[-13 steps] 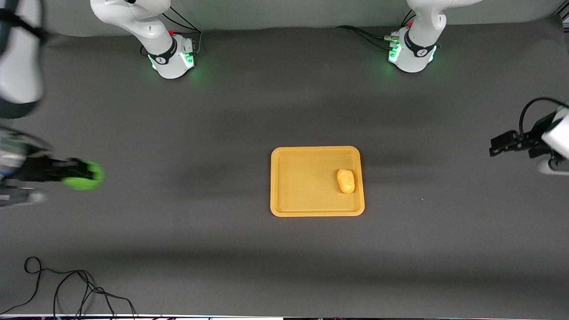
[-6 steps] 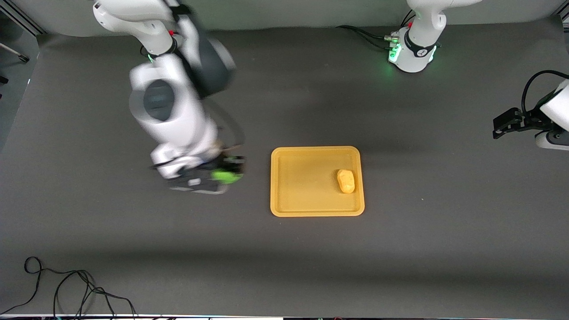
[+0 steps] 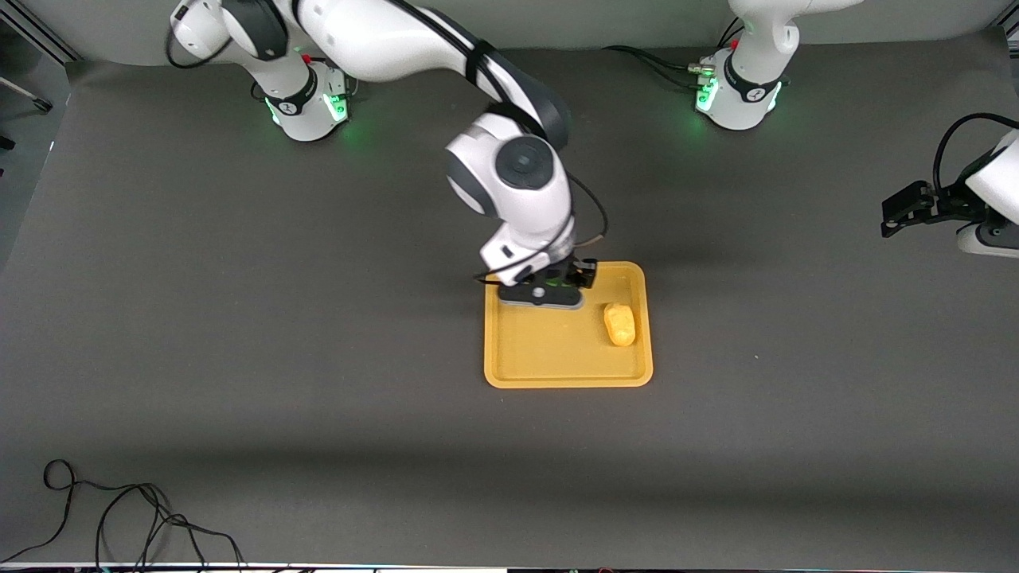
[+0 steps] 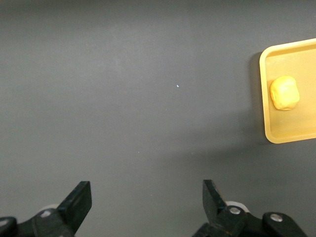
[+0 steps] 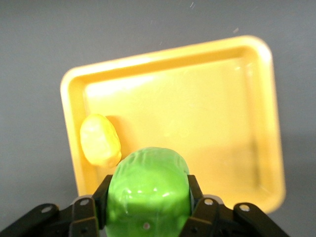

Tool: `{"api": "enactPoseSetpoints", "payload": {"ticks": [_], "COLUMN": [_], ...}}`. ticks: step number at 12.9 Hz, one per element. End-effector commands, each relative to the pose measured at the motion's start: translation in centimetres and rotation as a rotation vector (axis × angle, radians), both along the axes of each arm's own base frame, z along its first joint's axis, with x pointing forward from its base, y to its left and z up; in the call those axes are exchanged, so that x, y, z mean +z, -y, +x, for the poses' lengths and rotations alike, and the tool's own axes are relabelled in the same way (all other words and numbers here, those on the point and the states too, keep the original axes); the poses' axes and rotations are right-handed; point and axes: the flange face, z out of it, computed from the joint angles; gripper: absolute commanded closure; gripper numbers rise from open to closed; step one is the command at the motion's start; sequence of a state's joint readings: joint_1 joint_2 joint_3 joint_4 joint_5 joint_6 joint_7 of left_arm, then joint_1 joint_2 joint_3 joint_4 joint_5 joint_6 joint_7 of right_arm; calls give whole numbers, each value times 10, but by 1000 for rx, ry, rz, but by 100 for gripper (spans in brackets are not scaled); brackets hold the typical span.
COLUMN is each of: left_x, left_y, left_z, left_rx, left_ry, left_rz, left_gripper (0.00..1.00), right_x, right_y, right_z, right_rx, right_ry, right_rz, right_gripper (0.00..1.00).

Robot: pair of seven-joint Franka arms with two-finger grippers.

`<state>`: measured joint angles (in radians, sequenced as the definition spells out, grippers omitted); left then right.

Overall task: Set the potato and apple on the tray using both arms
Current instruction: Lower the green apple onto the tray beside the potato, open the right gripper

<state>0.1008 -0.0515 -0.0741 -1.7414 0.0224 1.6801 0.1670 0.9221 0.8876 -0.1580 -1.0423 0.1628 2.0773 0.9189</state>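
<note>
A dark grey table (image 3: 318,414) fills the front view, its matte cover smooth and evenly lit. A thin black cable (image 3: 119,517) lies in loose loops on it at the edge nearest the front camera, toward the right arm's end. More black cables (image 3: 653,62) trail along the edge farthest from that camera.

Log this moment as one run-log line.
right gripper: shut on apple, over tray | potato: on tray | left gripper: open, waiting at left arm's end
</note>
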Motion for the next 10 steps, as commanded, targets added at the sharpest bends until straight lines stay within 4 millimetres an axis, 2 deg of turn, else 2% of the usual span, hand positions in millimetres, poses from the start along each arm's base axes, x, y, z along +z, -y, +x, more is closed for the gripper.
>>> {"api": "enactPoseSetpoints", "payload": {"ticks": [1,4,5,10], "left_x": [-6,-8,-9,-10], "left_y": [-4,-5,-10,-13], "left_z": [-8,-7,-7,-7], "left_rx": [-9,-39,-33,-30], "left_ry": [-14,-21,-26,-29], "left_rz": [5,3,3,2], "left_gripper": [0,0,0,0], "right_x": [-59,-107,-116,-113], "right_y": [-13,-11,-10,0], "right_z": [7,9,9,19], "right_rx": [-4,15,15,27], "right_ry": [54,89,88,111], "right_rz": [5,-21,-28,-58], "right_gripper": [71,71,68,67]}}
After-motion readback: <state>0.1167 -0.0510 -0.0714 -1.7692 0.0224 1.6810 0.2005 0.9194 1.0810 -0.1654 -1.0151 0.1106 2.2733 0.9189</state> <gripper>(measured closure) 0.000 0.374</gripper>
